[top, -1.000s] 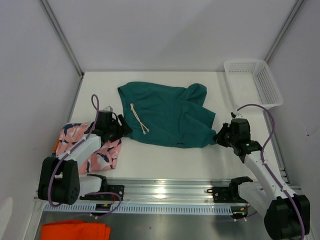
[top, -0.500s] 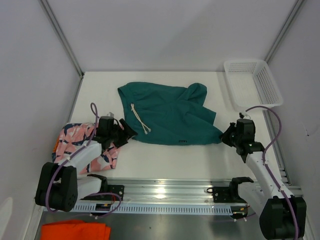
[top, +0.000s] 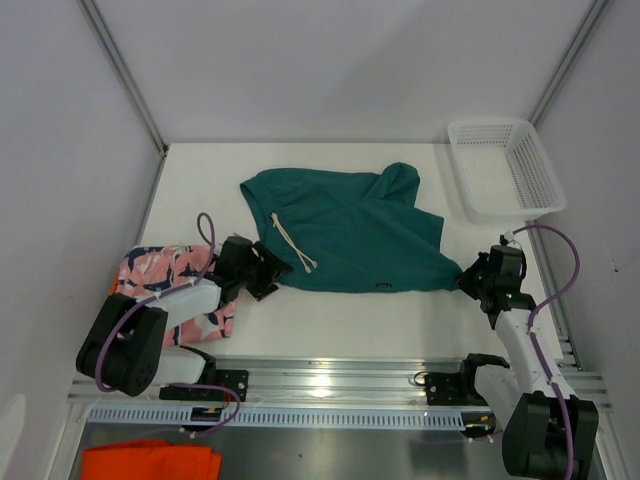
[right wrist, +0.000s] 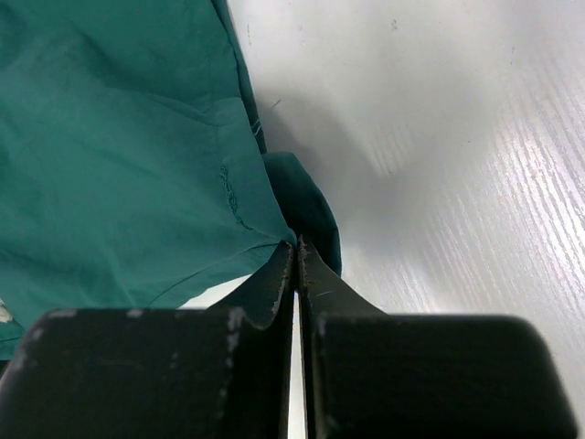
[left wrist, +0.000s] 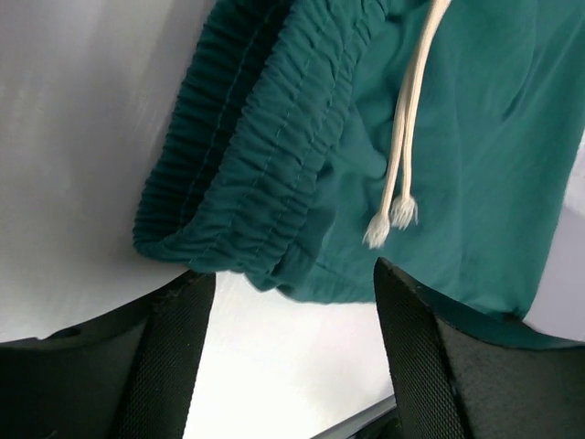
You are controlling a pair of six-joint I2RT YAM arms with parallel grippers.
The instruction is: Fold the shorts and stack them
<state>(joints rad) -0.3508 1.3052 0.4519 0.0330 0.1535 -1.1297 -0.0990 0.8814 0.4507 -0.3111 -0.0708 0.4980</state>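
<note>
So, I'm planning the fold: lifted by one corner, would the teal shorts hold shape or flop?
Probably flop: the teal shorts lie creased, one leg folded over. Likely light: the fabric is thin enough that the right gripper pinches it with jaws fully shut. The loose drawstring would probably dangle.

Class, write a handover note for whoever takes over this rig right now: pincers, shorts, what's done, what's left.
Left pincer: open at the teal shorts' waistband, not gripping.
Right pincer: shut on the teal shorts' leg corner.
Pink shark shorts: near left, seemingly folded.
Done: teal pair spread out, not folded.
Left: fold it and stack it on the pink pair. What may be a third pair, orange, is in view beyond the front rail.
</note>
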